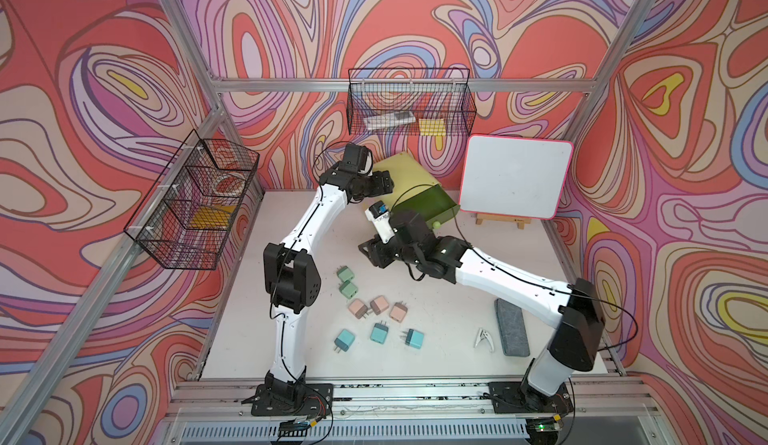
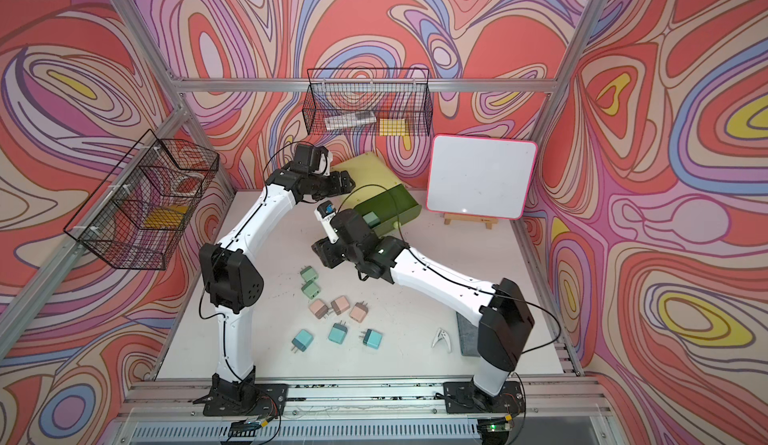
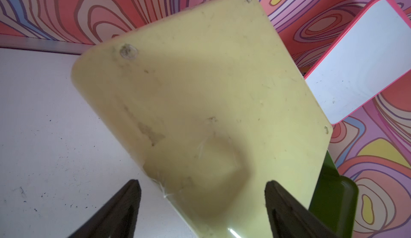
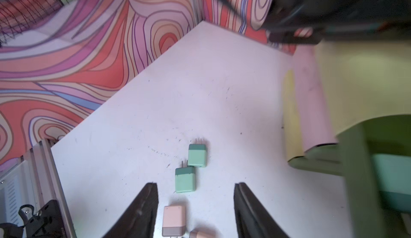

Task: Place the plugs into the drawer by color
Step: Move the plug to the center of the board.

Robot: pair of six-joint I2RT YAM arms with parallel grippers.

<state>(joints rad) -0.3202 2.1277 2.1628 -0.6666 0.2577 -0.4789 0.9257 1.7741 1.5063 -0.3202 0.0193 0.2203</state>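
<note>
Masking open drawer (image 1: 434, 202) partly: R arm (image 1: 415, 233).

both arms share one build. the left arm (image 1: 297, 231), left of centre in both top views, has glossy white link shells dotted with small dark screws, bulky black joint housings (image 1: 297, 283) and a thin black cable (image 1: 282, 339) along its length. the right arm (image 1: 511, 274), lower right, matches it. each has a black base plate (image 1: 291, 397). a wrist camera (image 1: 379, 218), white with a blue patch, shows near centre. the left gripper (image 3: 202, 182) and right gripper (image 4: 195, 184) have matte black, tapered fingers (image 3: 120, 210).
</note>
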